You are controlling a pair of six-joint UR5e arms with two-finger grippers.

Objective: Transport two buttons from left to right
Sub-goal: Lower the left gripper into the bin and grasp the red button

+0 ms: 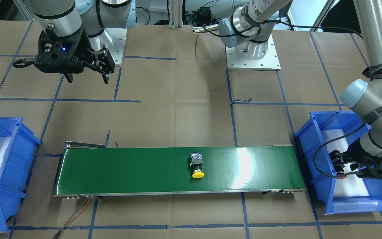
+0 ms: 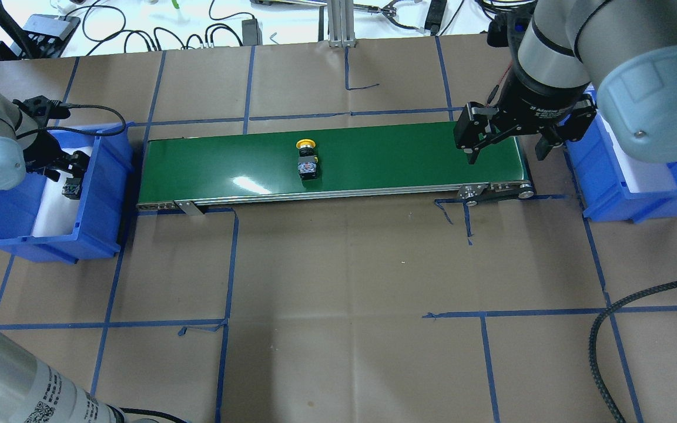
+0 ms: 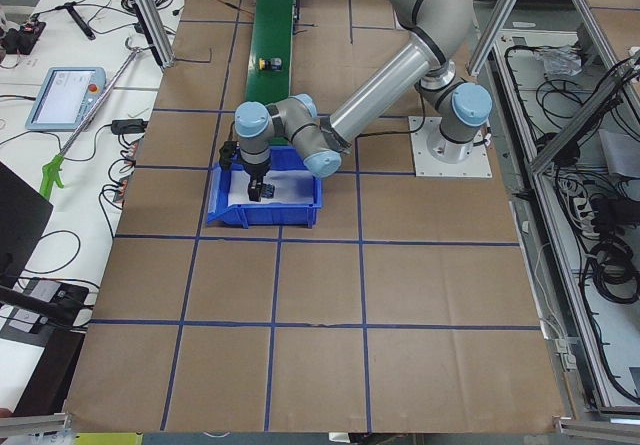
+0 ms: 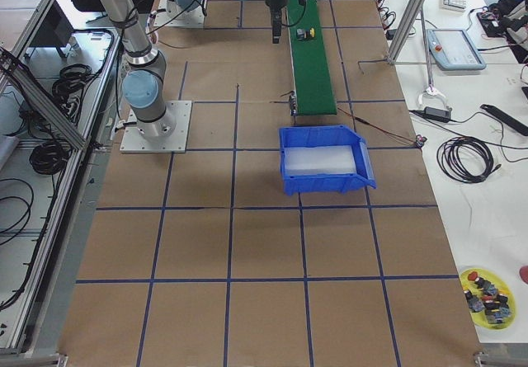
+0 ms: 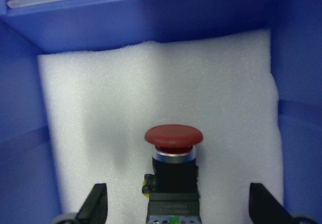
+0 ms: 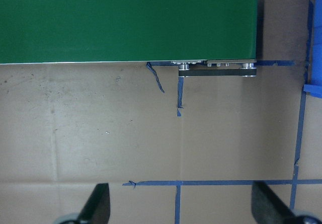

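The arms (image 1: 372, 35) are silver tubes with pale blue joint caps (image 1: 353, 92) (QR stickers (image 1: 256, 12), black cables (image 1: 317, 156)).

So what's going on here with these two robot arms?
They are moving two buttons from one blue bin to the other by way of a green belt. The yellow button lies on the belt, about halfway along. The left gripper is down in the left bin, open, its fingers either side of the red button without touching it. The right gripper hovers open near the belt's end by the right bin, holding nothing.
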